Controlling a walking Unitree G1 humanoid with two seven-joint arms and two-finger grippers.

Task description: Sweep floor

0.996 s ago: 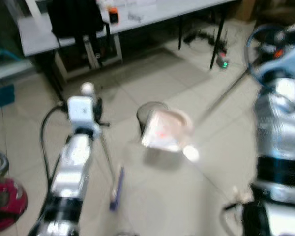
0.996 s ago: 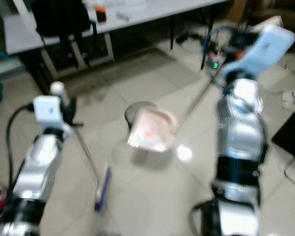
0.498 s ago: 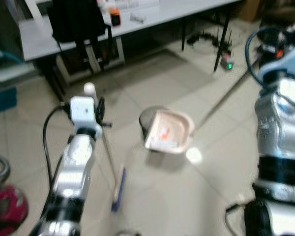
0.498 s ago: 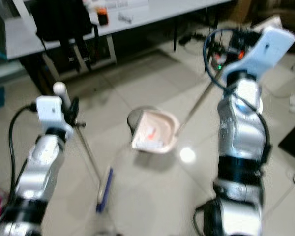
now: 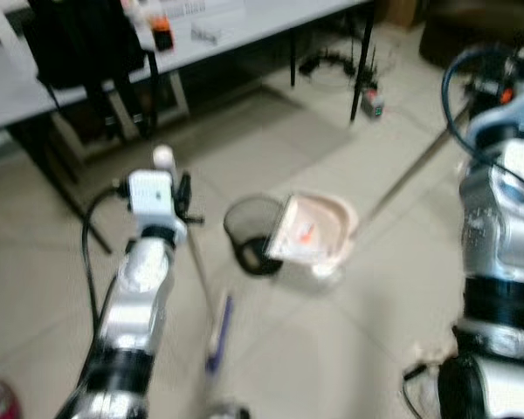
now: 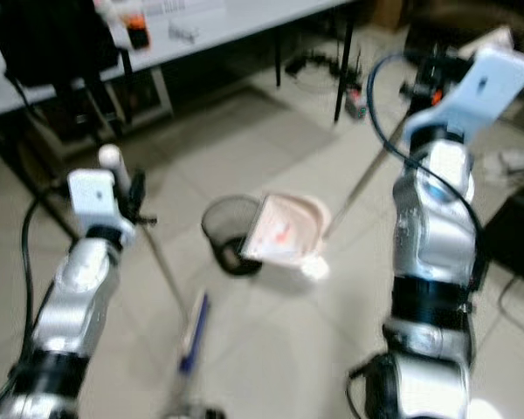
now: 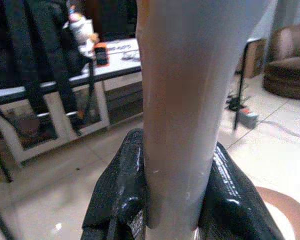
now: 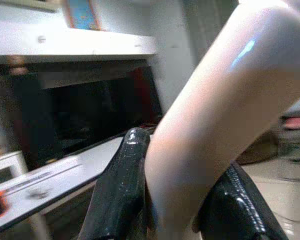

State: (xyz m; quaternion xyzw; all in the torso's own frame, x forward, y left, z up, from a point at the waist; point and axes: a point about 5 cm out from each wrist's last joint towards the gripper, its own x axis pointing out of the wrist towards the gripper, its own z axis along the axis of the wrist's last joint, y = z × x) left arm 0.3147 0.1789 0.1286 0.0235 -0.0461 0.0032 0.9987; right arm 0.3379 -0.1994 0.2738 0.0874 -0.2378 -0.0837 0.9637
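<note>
A: Entry, broom [image 5: 217,325]. Its blue head rests on the tiled floor [image 5: 349,349] between the two arms, just ahead of the robot. The thin handle slopes up from it to the left gripper [image 7: 172,200].

B: Grip state, left?

A: Clamped. In the left wrist view both black fingers [image 7: 121,190] press against the pale handle, one on each side, with the handle standing upright between them.

B: Dustpan?

A: The pink dustpan [image 5: 313,240] sits tilted, its mouth held up near the rim of a small black mesh bin [image 5: 252,232]. The bin stands on the floor ahead of the broom head. A long pole [image 5: 410,173] slants up from the pan toward the right arm.

B: Right gripper?

A: The right gripper [image 8: 172,200] is closed around a pale curved handle; in the right wrist view the fingers [image 8: 121,185] hug it on both sides. Whether that piece joins the dustpan pole cannot be told from that view alone.

B: Surroundings?

A: A long grey table [image 5: 87,70] runs across the far side, with a dark bag [image 5: 79,39] hanging at its edge and an orange-topped item [image 5: 162,33] on top. Cables and a power strip [image 5: 371,103] lie on the floor beyond the table legs. The head views are somewhat blurred.
</note>
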